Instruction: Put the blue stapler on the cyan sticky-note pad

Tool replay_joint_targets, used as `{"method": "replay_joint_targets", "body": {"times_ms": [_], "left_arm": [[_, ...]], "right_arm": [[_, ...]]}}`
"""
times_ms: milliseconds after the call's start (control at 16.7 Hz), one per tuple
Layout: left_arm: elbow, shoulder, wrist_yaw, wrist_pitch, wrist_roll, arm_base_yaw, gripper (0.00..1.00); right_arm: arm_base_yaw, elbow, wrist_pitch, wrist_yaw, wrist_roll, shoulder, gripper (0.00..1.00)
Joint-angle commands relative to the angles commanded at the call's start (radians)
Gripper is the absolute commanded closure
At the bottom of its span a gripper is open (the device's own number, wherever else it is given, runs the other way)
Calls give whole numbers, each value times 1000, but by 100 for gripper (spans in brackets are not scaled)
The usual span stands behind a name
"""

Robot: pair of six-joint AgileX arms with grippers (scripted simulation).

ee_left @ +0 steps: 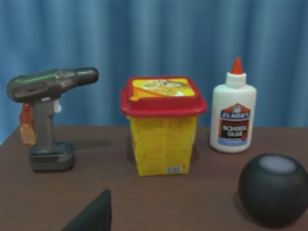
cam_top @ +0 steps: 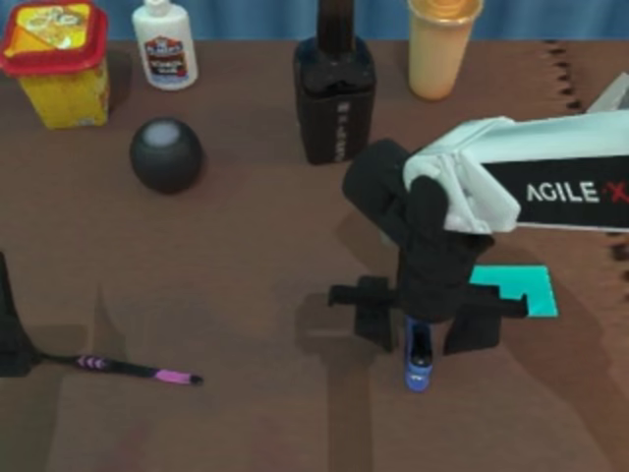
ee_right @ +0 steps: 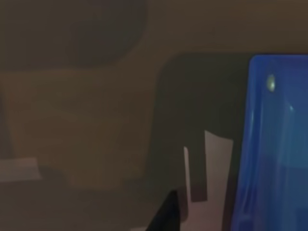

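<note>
Hovering low over the blue stapler [cam_top: 419, 356], right of the worktop's [cam_top: 246, 295] middle and toward its front edge: the right tool [cam_top: 421, 329], reaching in from the right side under a white forearm marked AGILE X. Cannot tell whether its fingers are spread or closed, black wrist and body hiding them from above; only the stapler's near end showing below that body, lying on the brown worktop. Just to the right, flat on the surface and partly covered by the arm: the cyan sticky-note pad [cam_top: 526, 290], apart from the stapler, nothing on it. Filling the right wrist view's edge, very close: the stapler's blue side. Parked at the far left edge of the worktop: the left tool [cam_top: 8, 339], fingers not readable, with a black-and-pink toothbrush [cam_top: 138, 370] lying just beside it. Standing along the back row: a yellow tub with a red lid [cam_top: 57, 61], a white glue bottle [cam_top: 164, 44], a dark bottle [cam_top: 334, 88] and an orange cup [cam_top: 440, 44]; in front of them, a dark ball [cam_top: 166, 154]. Showing only in the left wrist view: a grey drill [ee_left: 45, 115].
</note>
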Motion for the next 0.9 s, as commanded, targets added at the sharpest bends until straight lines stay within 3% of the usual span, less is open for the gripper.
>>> {"method": "replay_joint_targets", "body": {"times_ms": [300,900], "left_arm": [[0,0,0,0,0,0,0],[0,0,0,0,0,0,0]], "right_arm": [[0,0,0,0,0,0,98],[-2,3,-6,3,-2,-4,100]]}}
